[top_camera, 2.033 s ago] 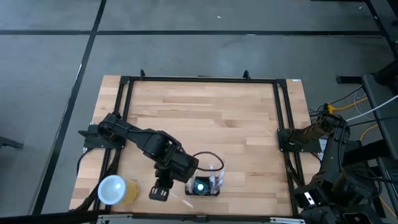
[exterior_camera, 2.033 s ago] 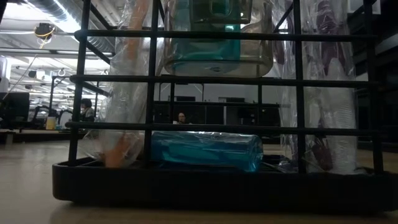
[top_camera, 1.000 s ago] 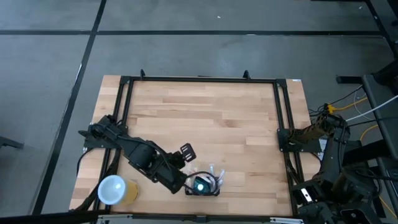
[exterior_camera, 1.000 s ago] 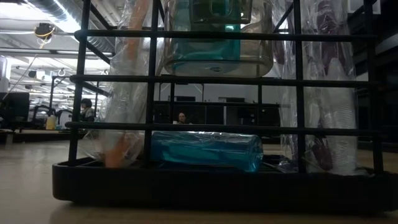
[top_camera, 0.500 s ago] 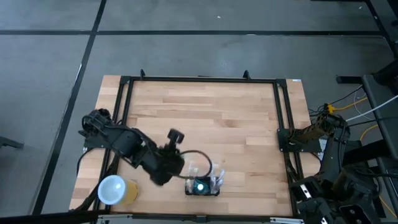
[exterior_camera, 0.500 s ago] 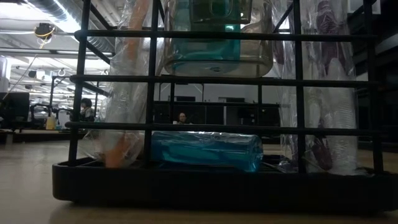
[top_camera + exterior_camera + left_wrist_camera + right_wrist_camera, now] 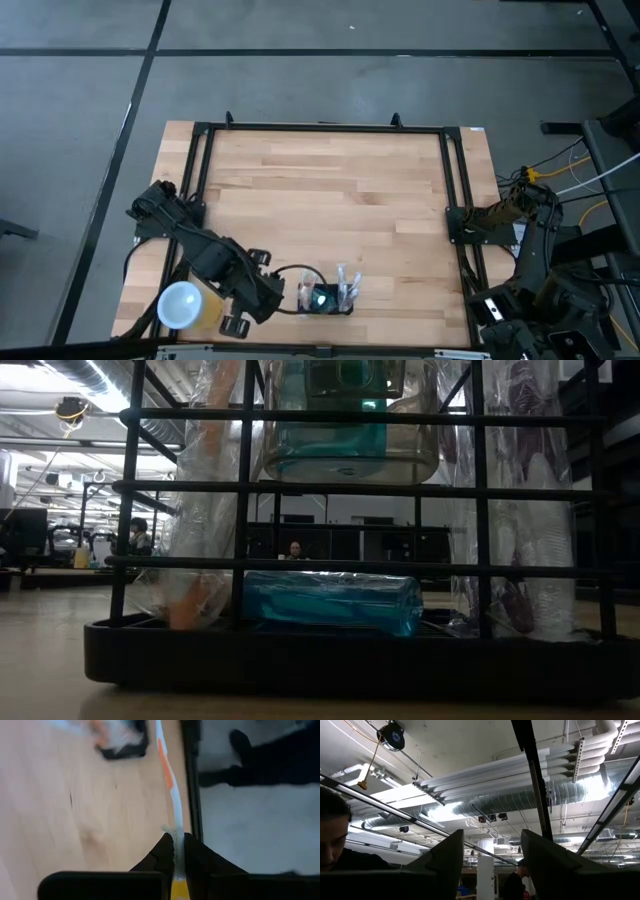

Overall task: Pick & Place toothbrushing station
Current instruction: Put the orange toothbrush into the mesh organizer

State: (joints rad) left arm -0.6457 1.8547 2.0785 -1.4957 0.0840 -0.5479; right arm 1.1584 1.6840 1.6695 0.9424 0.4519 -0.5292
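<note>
Left pincer (image 7: 178,851) clamped on a white-and-orange toothbrush (image 7: 167,775), brush running out from between the fingers alongside the surface edge. High view: left pincer (image 7: 238,322) sits low at the bottom left of the frame, just beside the yellow cup (image 7: 183,306) with its white top. The toothbrushing station (image 7: 325,298), black box with wrapped items in it, stands at bottom centre of the wooden surface (image 7: 330,190), near that pincer but apart from it. Low view: station (image 7: 350,650) fills the frame, black bars, teal wrapped item inside. Right pincer (image 7: 492,860) parked off the surface at bottom right, fingers spread, pointing up at the ceiling, holding nothing.
</note>
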